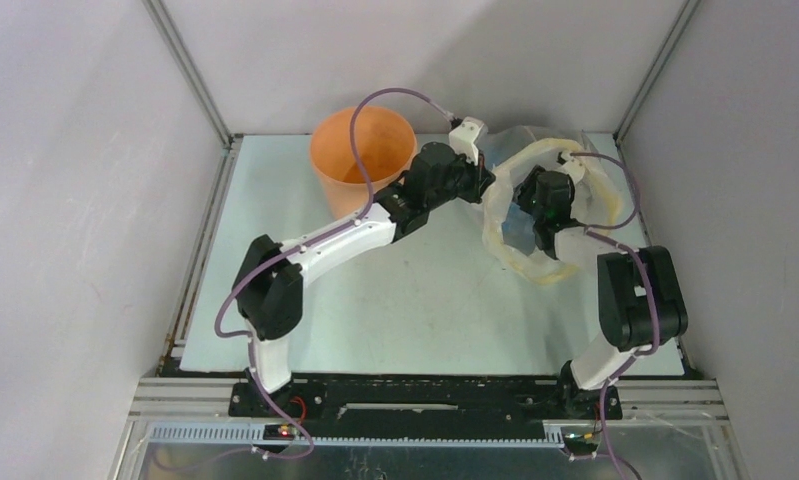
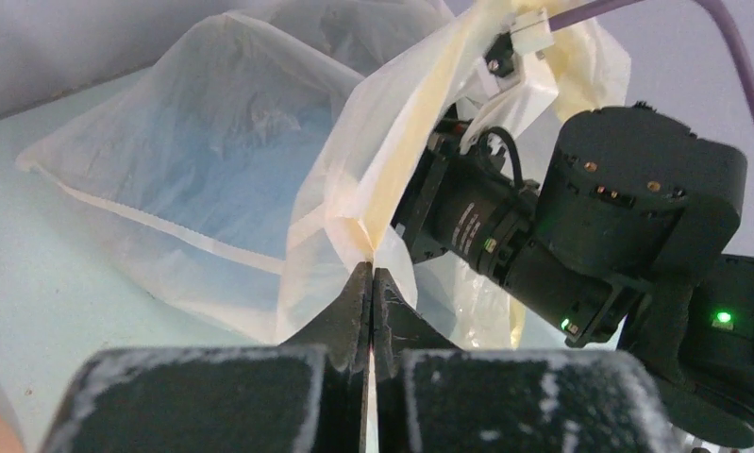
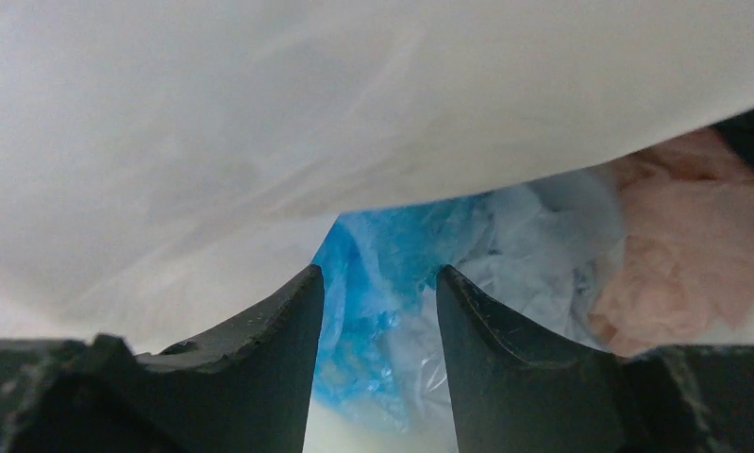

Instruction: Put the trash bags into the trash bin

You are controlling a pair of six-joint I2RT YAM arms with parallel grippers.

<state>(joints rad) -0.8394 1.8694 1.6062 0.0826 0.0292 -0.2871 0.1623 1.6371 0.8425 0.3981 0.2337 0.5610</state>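
Observation:
The orange trash bin (image 1: 363,150) stands upright at the back of the table. A yellowish-clear plastic bag (image 1: 520,255) lies to its right. My left gripper (image 2: 371,274) is shut on that bag's folded rim (image 2: 354,203) and holds the mouth up; it shows in the top view (image 1: 486,183) too. My right gripper (image 3: 379,272) is open, reaching inside the clear bag (image 1: 537,222). Crumpled light-blue trash bags (image 3: 373,359) lie just ahead of and between its fingers, not gripped. The blue also shows through the film in the left wrist view (image 2: 231,160).
A crumpled pinkish film (image 3: 684,245) lies inside the clear bag to the right of the blue bags. The right arm's wrist (image 2: 628,189) is close beside my left fingers. Grey walls enclose the table on three sides.

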